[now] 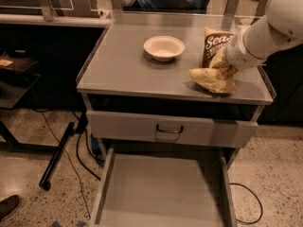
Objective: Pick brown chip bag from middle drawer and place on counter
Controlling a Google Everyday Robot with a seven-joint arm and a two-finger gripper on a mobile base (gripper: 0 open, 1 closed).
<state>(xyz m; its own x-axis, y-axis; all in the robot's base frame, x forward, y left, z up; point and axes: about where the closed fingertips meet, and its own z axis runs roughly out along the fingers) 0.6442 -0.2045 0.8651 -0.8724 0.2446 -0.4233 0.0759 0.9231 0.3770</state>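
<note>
The brown chip bag (214, 43) stands upright at the right side of the counter (123, 65), its bottom at or just above the surface. Its dark middle with white lettering faces me. My gripper (208, 77), with pale yellowish fingers, reaches in from the right on the white arm (265, 32) and is shut on the bag's lower end, hiding it. The middle drawer (161, 188) is pulled out wide below, and its grey floor is bare.
A white bowl (164, 47) sits on the counter left of the bag. The grey drawer front with a dark U-shaped handle (169, 129) sits just under the counter. Black cables and a stand leg (57, 155) lie on the speckled floor at the left.
</note>
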